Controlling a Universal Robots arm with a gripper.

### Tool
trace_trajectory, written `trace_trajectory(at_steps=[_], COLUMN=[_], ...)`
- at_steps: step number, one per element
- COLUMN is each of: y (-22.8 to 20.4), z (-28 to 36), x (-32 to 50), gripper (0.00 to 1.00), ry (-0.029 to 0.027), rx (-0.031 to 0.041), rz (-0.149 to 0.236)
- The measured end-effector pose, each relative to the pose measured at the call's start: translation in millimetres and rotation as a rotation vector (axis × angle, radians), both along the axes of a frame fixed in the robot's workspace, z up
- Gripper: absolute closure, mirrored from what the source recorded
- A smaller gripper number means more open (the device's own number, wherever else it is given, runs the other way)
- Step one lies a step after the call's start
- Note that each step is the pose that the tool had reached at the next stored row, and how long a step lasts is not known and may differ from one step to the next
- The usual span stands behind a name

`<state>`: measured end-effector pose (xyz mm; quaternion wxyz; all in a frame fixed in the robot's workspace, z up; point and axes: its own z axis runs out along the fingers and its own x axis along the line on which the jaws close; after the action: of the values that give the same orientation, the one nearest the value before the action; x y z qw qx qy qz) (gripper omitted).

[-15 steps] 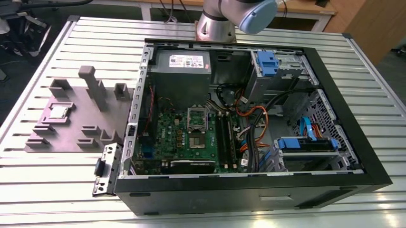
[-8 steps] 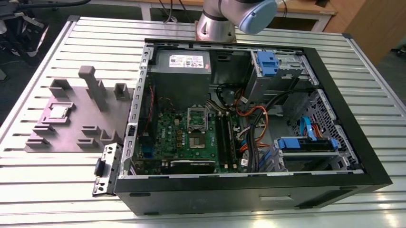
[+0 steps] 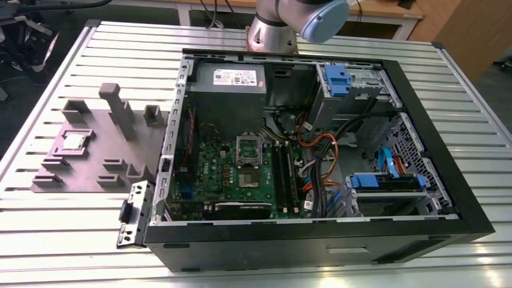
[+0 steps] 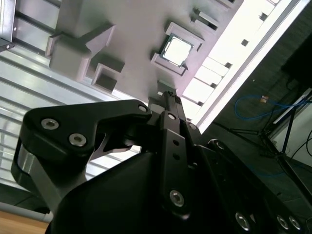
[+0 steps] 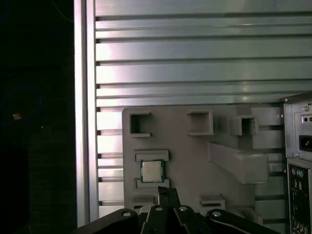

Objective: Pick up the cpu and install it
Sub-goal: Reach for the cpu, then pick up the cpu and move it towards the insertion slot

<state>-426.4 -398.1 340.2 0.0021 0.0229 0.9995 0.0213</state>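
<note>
**Slatted silver aluminium table [image 3: 80,252], my jaws empty above it**

At the exterior view's left, a flat grey plastic fixture plate [image 3: 92,165] with raised blocks lies on the slats. The cpu [image 3: 74,141], a small square chip with a silver-grey metal top, sits flat in one of the plate's recesses, untouched. Just beside the plate stands an open black computer case [image 3: 320,240]. Its green motherboard [image 3: 232,174] carries a rectangular silver socket frame [image 3: 249,150] with a dark centre, and blue plastic drive brackets [image 3: 336,81] sit toward the exterior view's right. My grey metal arm [image 3: 292,24] rises at the case's far edge. In both wrist views my black gripper [image 5: 167,191] [image 4: 168,93] hangs over the plate, near the cpu [image 5: 151,171] [image 4: 176,49] but apart from it, jaws pressed together on nothing.
</note>
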Motion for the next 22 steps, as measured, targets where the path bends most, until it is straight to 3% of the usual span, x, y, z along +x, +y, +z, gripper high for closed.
trace_trajectory(at_steps=[5, 22], y=[0.0, 0.0], z=[-1.1, -1.1], x=[-9.1, -12.4], gripper=[0.89, 0.89], ry=[-0.0001, -0.0001], rx=[0.0, 0.0001], rz=[0.0, 0.0])
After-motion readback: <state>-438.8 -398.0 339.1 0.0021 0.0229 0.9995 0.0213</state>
